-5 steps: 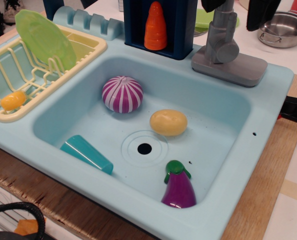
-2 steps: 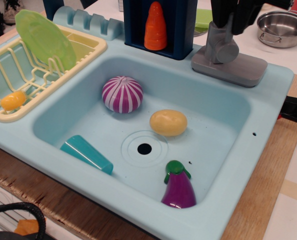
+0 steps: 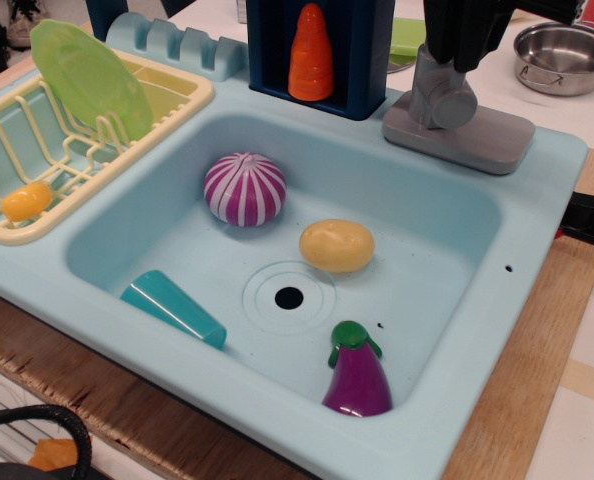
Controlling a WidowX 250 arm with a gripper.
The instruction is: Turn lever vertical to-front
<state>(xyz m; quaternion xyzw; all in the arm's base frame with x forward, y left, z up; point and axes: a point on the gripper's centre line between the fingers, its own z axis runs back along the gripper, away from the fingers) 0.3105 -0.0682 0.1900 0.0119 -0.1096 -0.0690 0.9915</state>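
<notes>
The grey lever (image 3: 441,96) stands upright on its grey rectangular base (image 3: 482,138) at the back right corner of the light blue toy sink (image 3: 537,190). Its short round-ended arm points toward the front. My black gripper (image 3: 457,48) comes down from the top edge, with a finger on each side of the post's upper part. The fingers look pressed against the post. The top of the post is hidden behind them.
An orange cone (image 3: 311,52) stands in a dark blue holder left of the lever. A steel pot (image 3: 564,56) sits at back right. The basin holds a striped purple ball (image 3: 244,188), a yellow potato (image 3: 337,245), an eggplant (image 3: 357,372) and a teal cup (image 3: 173,307). A yellow rack (image 3: 37,225) holds a green plate (image 3: 92,78).
My gripper has come down from above and its fingers have drawn in around the lever's post. The lever and the toys in the sink have not moved.
</notes>
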